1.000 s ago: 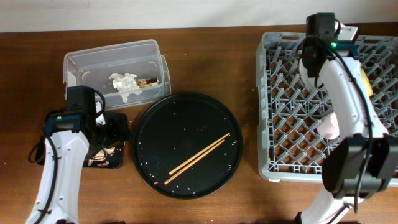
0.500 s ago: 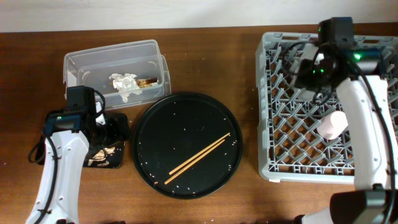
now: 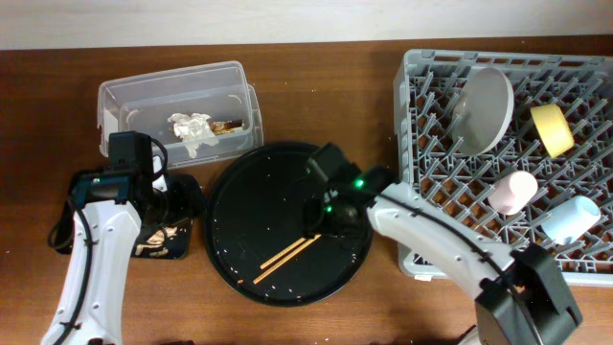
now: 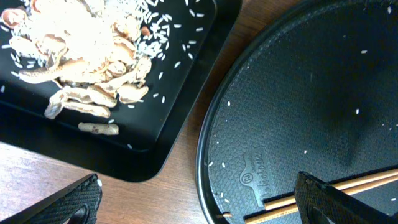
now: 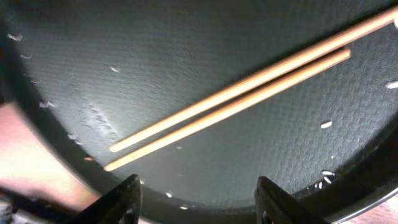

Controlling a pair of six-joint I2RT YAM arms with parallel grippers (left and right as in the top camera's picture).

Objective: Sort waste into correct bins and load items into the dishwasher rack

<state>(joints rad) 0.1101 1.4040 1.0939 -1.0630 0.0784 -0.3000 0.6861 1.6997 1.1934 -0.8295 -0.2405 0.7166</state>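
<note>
Middle of the bench, toward the front edge: right gripper hangs over the round black tray, covering the upper ends of the chopsticks. Overhead does not show how far it is open. Its own wrist view does: fingers about half open, nothing between them, clear of the sticks. The pair lies side by side on a slant on the tray floor, just beyond the fingertips, with a few rice grains scattered nearby.

Toward the left edge: left gripper sits over the seam where the small black tray meets the round one. Arm hides most of that small tray from above. The left wrist view fills this in: shredded scraps and rice heaped in the tray, its corner just beside the round tray's rim with a strip of wood between. Left fingers are far apart, empty, touching nothing. The lower ends of the chopsticks show at the bottom right of that view.

Seen only from overhead:
- Back left corner: clear tub holding the tissue and a brown-gold scrap beside it.
- Right edge: rack. Plate stands on edge, tilted, near the back. Yellow bowl is on edge toward the back right corner. Pink cup and blue cup lie on their sides nearer the front, close together but apart.
</note>
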